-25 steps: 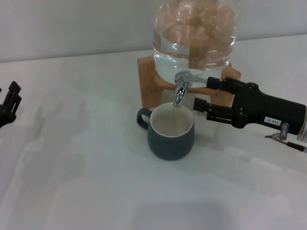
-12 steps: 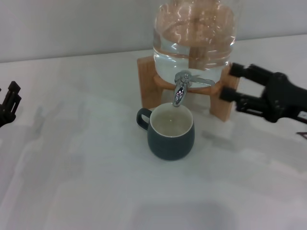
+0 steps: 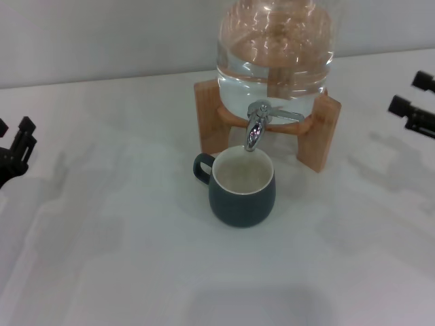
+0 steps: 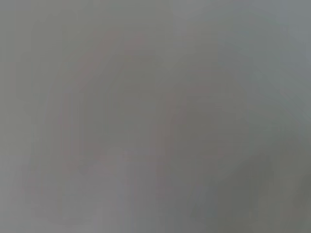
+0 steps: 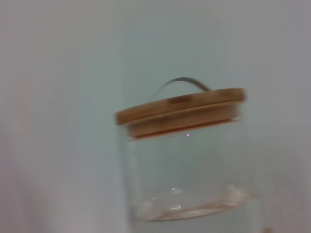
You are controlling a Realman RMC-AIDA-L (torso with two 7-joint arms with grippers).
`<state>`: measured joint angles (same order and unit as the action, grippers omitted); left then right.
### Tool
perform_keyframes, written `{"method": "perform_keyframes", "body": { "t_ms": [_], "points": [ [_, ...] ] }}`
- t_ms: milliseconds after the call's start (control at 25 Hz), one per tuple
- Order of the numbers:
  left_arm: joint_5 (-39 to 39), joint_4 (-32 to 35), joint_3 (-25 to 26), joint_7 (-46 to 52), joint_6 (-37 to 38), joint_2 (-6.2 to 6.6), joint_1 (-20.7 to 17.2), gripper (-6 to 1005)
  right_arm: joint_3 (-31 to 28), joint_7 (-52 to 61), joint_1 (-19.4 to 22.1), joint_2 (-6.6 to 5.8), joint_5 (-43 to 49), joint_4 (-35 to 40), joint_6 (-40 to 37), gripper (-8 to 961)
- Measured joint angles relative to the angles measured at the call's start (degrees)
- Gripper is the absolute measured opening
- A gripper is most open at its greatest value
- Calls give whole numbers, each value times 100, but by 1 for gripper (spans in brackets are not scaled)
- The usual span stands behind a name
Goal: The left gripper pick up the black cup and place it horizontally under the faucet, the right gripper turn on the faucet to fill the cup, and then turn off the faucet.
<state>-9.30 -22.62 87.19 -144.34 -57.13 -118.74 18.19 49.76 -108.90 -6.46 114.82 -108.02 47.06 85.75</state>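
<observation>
**Mug standing under the spigot, both claws off to the sides**

The rounded dark grey-teal ceramic cup [image 3: 242, 191] stands upright on the white table [image 3: 122, 258], just in front of the wooden stand [image 3: 319, 136] and directly below the small shiny chrome faucet [image 3: 255, 128]. Its loop handle points toward the robot's left. The spout hangs just above the far rim of the cup without touching it. The cream-white inside shows pale and slightly dull; whether liquid sits in it cannot be told from the head view. No stream is visible between spout and cup, and the thin lever handle lies out sideways toward the robot's right.

The big clear glass jar [image 3: 275, 51] rests on the stand and holds clear water, its surface showing partway up the wall. In the right wrist view the jar [image 5: 187, 170] appears from the side, with a round wooden lid [image 5: 181, 112] and a thin metal bail arching over it.

The left gripper [image 3: 15, 151], a black two-fingered claw, sits at the left edge of the head view, well apart from the cup, its fingers spread and holding nothing. The right gripper [image 3: 411, 102], a black claw, shows only its two blunt tips at the right edge, apart from each other and empty, well clear of the faucet. The left wrist view shows only a grey blur.
</observation>
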Motion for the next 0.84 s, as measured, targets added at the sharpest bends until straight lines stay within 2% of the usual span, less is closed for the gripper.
{"method": "perform_keyframes", "body": {
  "t_ms": [280,480,640,840],
  "points": [
    [-150,-1,0,203,0,17,0,515,-368,-965,2,2,17,-13,-313,850],
    [-352,18,4,210,0,15,-20,515,-794,-1632,3,9,11,-499,-723,850],
    [-633,28,20,212,39,11,-19,515,-1241,-1726,5,-1,12,-801,-774,850],
    [-912,-4,29,167,89,-3,-41,515,-1357,-1731,48,6,-33,-836,-762,850]
  ]
}}
